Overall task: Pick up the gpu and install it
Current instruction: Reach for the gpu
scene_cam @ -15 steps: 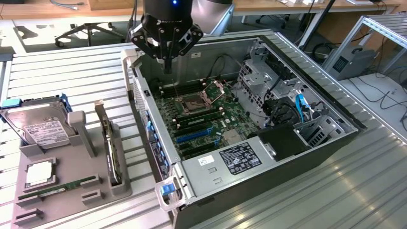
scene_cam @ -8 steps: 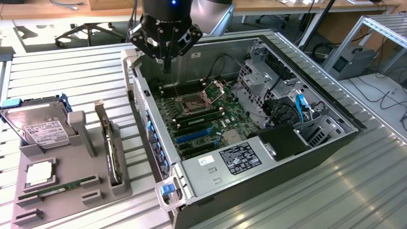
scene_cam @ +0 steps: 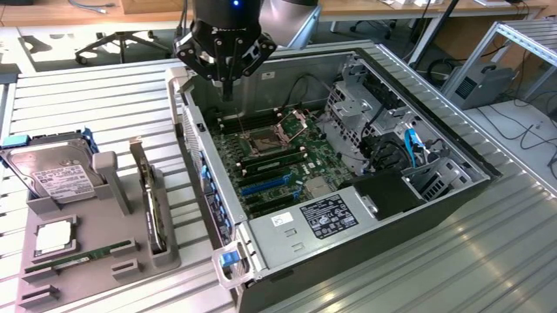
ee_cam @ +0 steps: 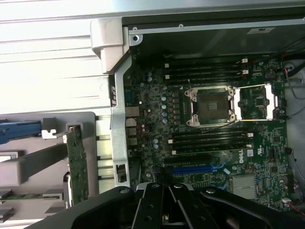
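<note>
Right now the gripper [scene_cam: 228, 91] hangs at about twelve o'clock in the exterior view, over the far corner of the open computer case [scene_cam: 218, 215]. Its two fingers are pressed together and there is nothing between them.

The gpu [scene_cam: 154, 205] is not picked up yet. It stands on its thin edge in a slot of the grey tray [scene_cam: 100, 228], at about eight o'clock in the exterior view, just beside the outside wall of the case. It is well apart from the gripper. On the same tray, the hard drive [scene_cam: 54, 173] sits at nine o'clock and the green memory stick [scene_cam: 78, 257] lies at seven o'clock.

Inside the case, the motherboard [scene_cam: 287, 163] is at the middle of the exterior view. Its blue slots [scene_cam: 261, 186] are toward six o'clock from the square chip socket [scene_cam: 263, 142].

The card shows edge-on, so its green face is hard to make out, but it looks like a slim flat board. I think it will be light and stiff, and it should not bend in a grip. It is likely easy to hurt, because tiny parts sit on its faces. A good place to hold it would be across the two flat faces near the middle of the top edge, so it stays level. The bottom edge that goes into a slot is best left alone.
</note>
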Available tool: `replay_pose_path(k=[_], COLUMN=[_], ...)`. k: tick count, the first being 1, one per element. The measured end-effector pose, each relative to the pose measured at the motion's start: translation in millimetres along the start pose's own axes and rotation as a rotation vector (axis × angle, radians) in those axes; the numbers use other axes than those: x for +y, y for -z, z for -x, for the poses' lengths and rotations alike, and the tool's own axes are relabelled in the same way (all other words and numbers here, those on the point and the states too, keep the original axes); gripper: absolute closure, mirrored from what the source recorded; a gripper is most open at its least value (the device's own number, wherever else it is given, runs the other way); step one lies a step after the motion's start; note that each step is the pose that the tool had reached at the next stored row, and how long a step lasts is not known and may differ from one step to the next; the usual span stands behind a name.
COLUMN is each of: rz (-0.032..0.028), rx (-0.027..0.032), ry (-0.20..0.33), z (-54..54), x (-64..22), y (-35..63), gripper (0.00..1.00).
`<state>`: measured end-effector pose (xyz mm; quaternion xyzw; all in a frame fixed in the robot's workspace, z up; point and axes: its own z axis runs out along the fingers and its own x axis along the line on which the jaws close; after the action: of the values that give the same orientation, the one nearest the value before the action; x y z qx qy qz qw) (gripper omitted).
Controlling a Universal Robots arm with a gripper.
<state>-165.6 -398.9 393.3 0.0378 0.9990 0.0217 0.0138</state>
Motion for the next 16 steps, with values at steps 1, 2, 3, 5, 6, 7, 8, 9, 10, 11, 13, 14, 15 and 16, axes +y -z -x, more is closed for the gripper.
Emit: replay_pose_path(k=[1, 2, 3, 5, 6, 7, 8, 9, 10, 11, 13, 14, 15, 16], rz=[0.0, -0.0001, 0.0, 0.0, 0.0, 0.0, 0.0, 0.0, 0.0, 0.0, 0.0, 0.0, 0.0, 0.0], rx=[0.0, 0.0, 0.0, 0.0, 0.0, 0.0, 0.0, 0.0, 0.0, 0.0, 0.0, 0.0, 0.0, 0.0], ry=[0.0, 0.0, 0.0, 0.0, 0.0, 0.0, 0.0, 0.0, 0.0, 0.0, 0.0, 0.0, 0.0, 0.0], z=[-0.2, -0.4, -0.5, -1.0, -1.2, -1.4, -1.6, -1.7, -1.9, -2.1, -2.4, -2.7, -2.9, -3.1], x=[0.0, 0.0, 0.0, -0.1, -0.1, -0.1, -0.1, -0.1, -0.1, -0.2, -0.2, -0.2, -0.2, -0.2], y=[0.0, 0.0, 0.0, 0.0, 0.0, 0.1, 0.0, 0.1, 0.1, 0.1, 0.1, 0.1, 0.1, 0.1], gripper=[0.89, 0.89, 0.89, 0.89, 0.89, 0.89, 0.89, 0.89, 0.89, 0.89, 0.89, 0.89, 0.89, 0.89])
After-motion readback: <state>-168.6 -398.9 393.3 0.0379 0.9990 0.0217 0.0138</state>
